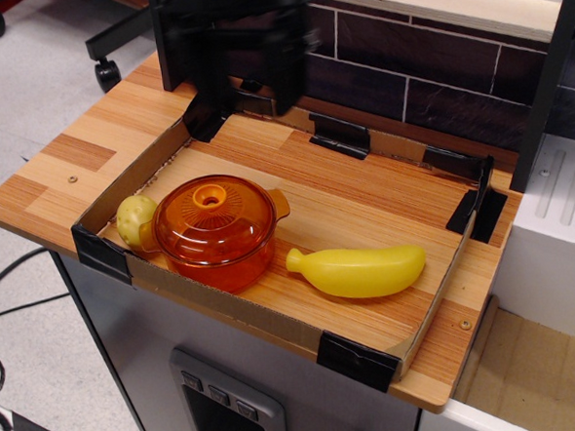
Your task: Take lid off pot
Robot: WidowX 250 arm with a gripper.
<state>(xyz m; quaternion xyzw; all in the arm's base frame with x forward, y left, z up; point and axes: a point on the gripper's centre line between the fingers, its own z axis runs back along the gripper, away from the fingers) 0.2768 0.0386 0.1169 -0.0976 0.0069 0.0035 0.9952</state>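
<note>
Clearly the approach is the step in hand: the lid [212, 212] sits seated on the pot [217, 241], untouched. Taking the pot as landmark, the gripper [243, 77] hangs well behind and above it, near the tray's [377, 319] back wall, with its two dark fingers pointing down and spread wide, nothing between them; motion blur softens their outline, so the exact gap is hard to read. A yellow-green fruit [136, 219] touches the pot's left side, and a banana [358, 271] lies just right of the pot, apart from it. The lid's small knob [209, 195] stands at the pot's centre. The next move, as I judge it, calls for bringing the gripper forward over the pot, centring it on the knob, then descending until the fingers flank the knob before closing and lifting straight up.
</note>
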